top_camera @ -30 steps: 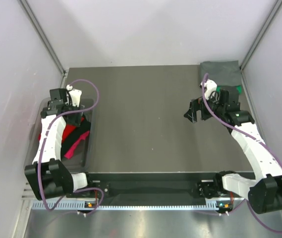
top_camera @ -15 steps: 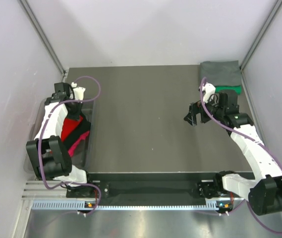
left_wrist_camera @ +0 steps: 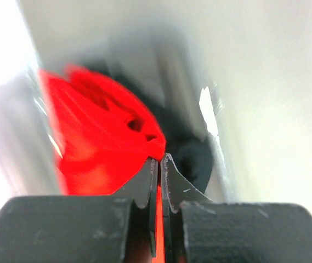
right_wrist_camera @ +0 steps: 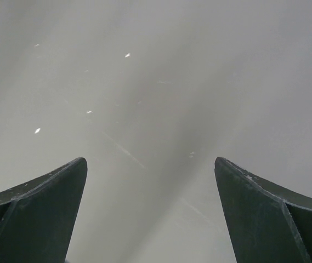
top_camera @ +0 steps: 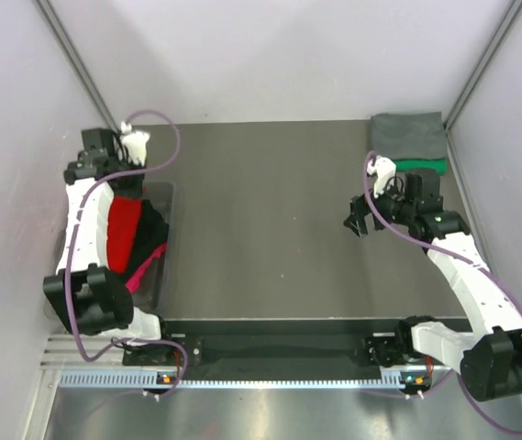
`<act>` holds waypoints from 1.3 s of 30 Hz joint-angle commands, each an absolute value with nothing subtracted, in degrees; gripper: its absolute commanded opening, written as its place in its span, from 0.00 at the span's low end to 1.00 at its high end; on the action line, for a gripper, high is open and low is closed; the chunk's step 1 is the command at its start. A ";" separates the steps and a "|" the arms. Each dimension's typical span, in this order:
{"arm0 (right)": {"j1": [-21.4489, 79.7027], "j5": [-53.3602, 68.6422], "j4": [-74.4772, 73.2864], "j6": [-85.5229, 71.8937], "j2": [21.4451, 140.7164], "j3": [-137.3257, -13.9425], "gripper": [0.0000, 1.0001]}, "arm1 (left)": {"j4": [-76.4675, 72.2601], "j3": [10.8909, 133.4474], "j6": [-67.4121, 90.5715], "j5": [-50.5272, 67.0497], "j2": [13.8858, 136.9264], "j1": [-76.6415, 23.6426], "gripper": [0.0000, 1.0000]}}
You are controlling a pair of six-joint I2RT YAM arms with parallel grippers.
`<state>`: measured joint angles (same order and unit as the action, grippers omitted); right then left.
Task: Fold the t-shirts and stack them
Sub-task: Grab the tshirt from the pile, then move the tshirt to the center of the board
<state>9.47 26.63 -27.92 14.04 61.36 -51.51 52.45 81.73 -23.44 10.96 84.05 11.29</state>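
A bright red t-shirt [top_camera: 123, 229] lies in the translucent tub [top_camera: 171, 197] at the left, beside a black t-shirt [top_camera: 155, 227] and a magenta one [top_camera: 147, 271]. My left gripper [top_camera: 134, 190] hangs over the tub's far end, shut on a pinch of the red t-shirt [left_wrist_camera: 90, 137]. Red cloth shows between the fingertips of the left gripper [left_wrist_camera: 160, 159], and the black t-shirt [left_wrist_camera: 194, 159] lies just right of them. A folded grey t-shirt [top_camera: 409, 135] sits on a green one [top_camera: 423, 166] at the back right corner. My right gripper [top_camera: 354, 223] hovers open over bare table, and in its own wrist view the right gripper [right_wrist_camera: 150, 170] holds nothing.
The grey table [top_camera: 261, 220] is walled in by pale panels on the left, back and right. The tub sits against the left wall. The folded stack lies close behind the right arm's wrist.
My left gripper went from open to shut on the red t-shirt and drew back toward the far end of the tub, stretching the red cloth. The right gripper barely shifted.
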 commanded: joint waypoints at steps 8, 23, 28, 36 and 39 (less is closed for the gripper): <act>5.19 23.82 -23.82 7.13 68.90 -59.85 1.00 | 65.82 126.33 -22.16 19.09 85.77 -15.00 0.00; -21.09 64.96 -38.58 8.96 82.19 -68.64 1.00 | 59.96 113.96 -21.97 23.55 98.43 -34.63 0.00; -15.93 62.15 -53.83 28.70 78.23 -71.97 1.00 | 49.42 101.61 -20.40 23.55 100.81 -34.63 0.00; 8.23 41.24 -42.29 36.30 58.64 -60.31 0.94 | 39.56 102.91 -16.88 19.71 110.46 -34.54 0.00; 15.81 36.91 -40.08 37.87 58.09 -58.36 0.86 | 38.67 111.77 -14.95 10.16 117.30 -34.54 0.15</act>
